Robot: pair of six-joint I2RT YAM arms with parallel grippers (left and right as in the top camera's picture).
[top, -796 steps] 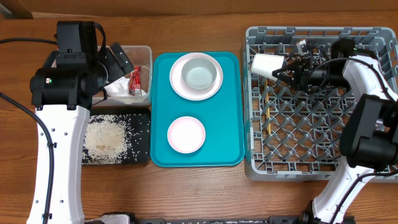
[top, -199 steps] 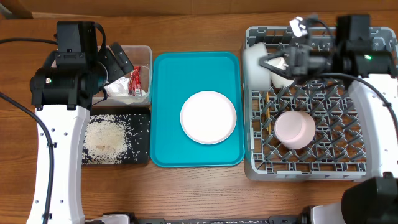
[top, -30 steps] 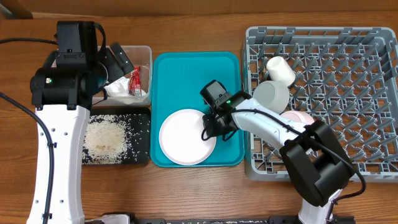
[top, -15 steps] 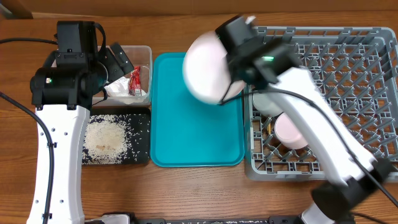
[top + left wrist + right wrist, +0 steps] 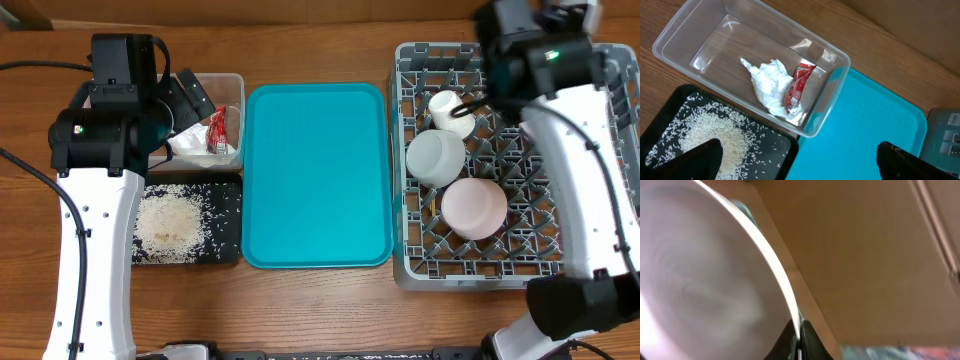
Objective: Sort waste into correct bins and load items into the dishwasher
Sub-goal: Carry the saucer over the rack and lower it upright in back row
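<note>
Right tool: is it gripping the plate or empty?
Shut on the plate: the right wrist view shows its rim pinched in the right tool.

Plate rim btwn fingers

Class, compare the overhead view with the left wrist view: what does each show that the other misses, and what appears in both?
Only overhead: the white cup, grey-white bowl and pink bowl sitting in the dish rack. Only left wrist: the left end effector seen from its own side, fingertips wide apart. Both: the clear tub holding the napkin and red wrapper, the black tray of rice, and the teal tray.
</note>
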